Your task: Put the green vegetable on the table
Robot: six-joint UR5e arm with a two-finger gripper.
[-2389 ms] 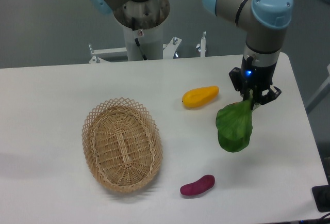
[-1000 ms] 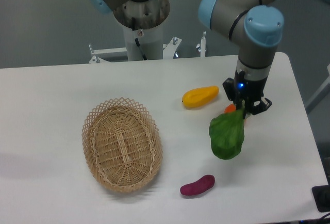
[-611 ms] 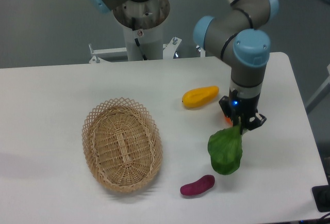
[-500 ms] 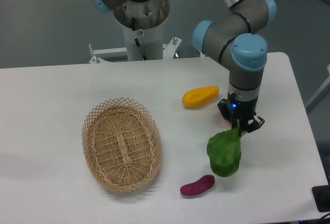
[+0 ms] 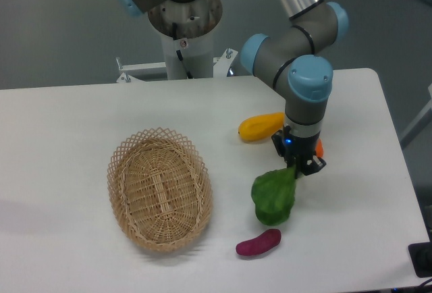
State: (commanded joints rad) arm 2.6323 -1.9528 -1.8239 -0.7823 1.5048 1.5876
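Note:
The green vegetable is a broad dark green leaf hanging from my gripper, which is shut on its stalk end. The leaf's lower edge is at or very close to the white table; I cannot tell whether it touches. It hangs just above and right of the purple item, below the yellow one. The stalk is hidden between the fingers.
A yellow squash-shaped toy lies left of the gripper's wrist. A purple sweet-potato toy lies near the front edge. A small orange thing shows behind the gripper. An oval wicker basket sits at left. The robot's base stands behind.
The gripper has moved left and down toward the front of the table, carrying the green vegetable with it; the leaf now hangs closer to the purple toy.

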